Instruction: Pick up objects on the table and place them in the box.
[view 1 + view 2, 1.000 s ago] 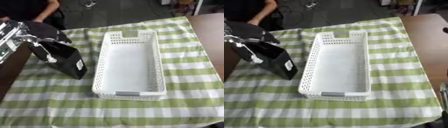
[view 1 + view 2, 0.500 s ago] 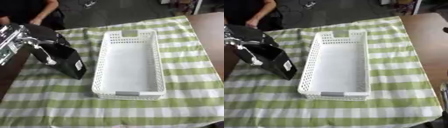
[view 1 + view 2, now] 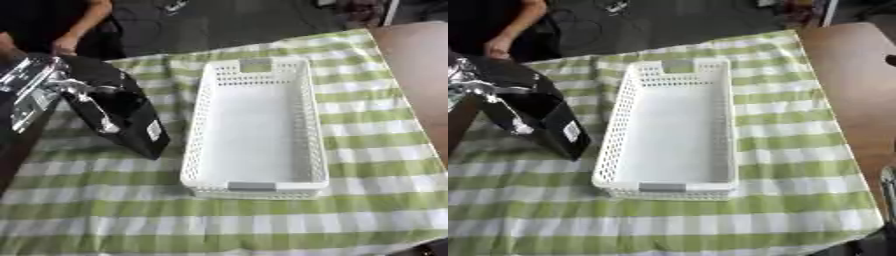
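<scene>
A black box [image 3: 131, 117] with a small white label stands tilted on the green-checked cloth at the left, just beside the white basket [image 3: 306, 125]. My left hand [image 3: 66, 90] comes in from the left edge with its silver fingers [image 3: 107, 127] curled over the black box's top and front. The white perforated basket lies lengthwise in the middle with nothing inside it. Only a thin silver sliver of my right hand [image 3: 889, 187] shows at the right edge.
The green-and-white cloth [image 3: 262, 225] covers the table. Bare brown tabletop [image 3: 416, 70] runs along the right side. A person [image 3: 61, 30] in dark clothes stands at the far left edge, just behind the box.
My left hand's fingers have slipped slightly lower over the black box. The box and the basket stay where they were.
</scene>
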